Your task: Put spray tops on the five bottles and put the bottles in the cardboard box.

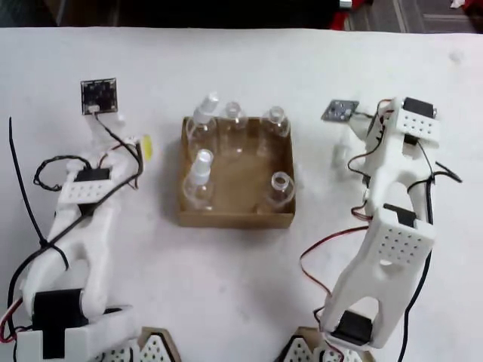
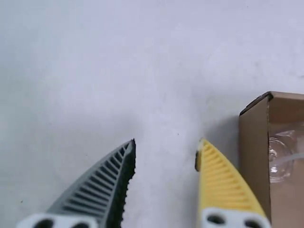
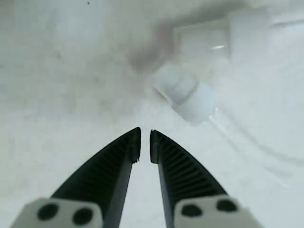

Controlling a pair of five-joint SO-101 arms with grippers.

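Right gripper (image 3: 145, 146) near 2 spray tops (image 3: 183, 91)

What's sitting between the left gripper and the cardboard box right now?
Nothing. The left wrist view shows only bare white table between the open left gripper and the near corner of the cardboard box.

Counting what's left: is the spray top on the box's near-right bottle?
Off. The near-right bottle in the cardboard box shows a bare, open neck ring with nothing fitted on it.
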